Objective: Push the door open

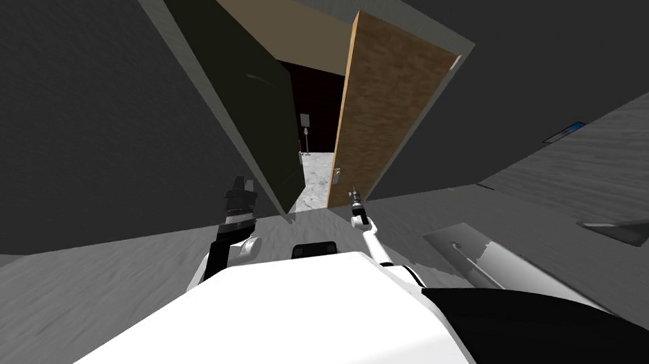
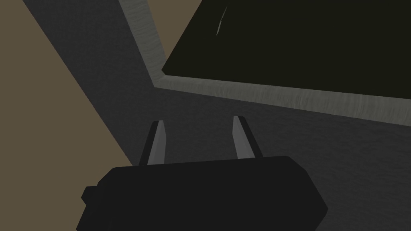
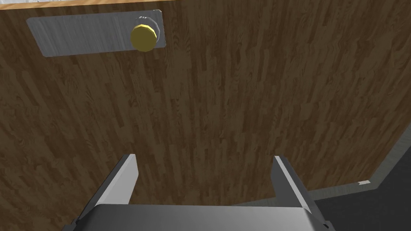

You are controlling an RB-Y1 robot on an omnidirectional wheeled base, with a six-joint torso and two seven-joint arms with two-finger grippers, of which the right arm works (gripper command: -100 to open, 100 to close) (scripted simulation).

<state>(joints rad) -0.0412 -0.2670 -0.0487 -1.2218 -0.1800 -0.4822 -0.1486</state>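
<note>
Nearest us, our right gripper (image 3: 204,157) faces a brown wood-grain door (image 3: 224,100), its two thin grey blades spread apart and holding nothing. The blades point at the bare face of the door, near its free edge and a little away from the round yellow knob (image 3: 143,37) on its grey metal plate (image 3: 80,34). Whether the blade tips touch the wood, we cannot tell.

Our left gripper (image 2: 198,120) hangs near the other side of the doorway, jaws also parted and empty, close to the grey-green door frame (image 2: 257,94).

From the head view, the door stands partly open at the right side of the doorway, its pale edge turned towards us, leaving a narrow gap.

We judge that the thin blades could skid across the wood or catch on the knob if we push at a slant. The left gripper could also strike the frame as we advance.

The door's hinge side is hidden. Through the gap lie a pale mottled floor (image 1: 312,183), a black area and a small upright object (image 1: 306,132) too small to identify.
</note>
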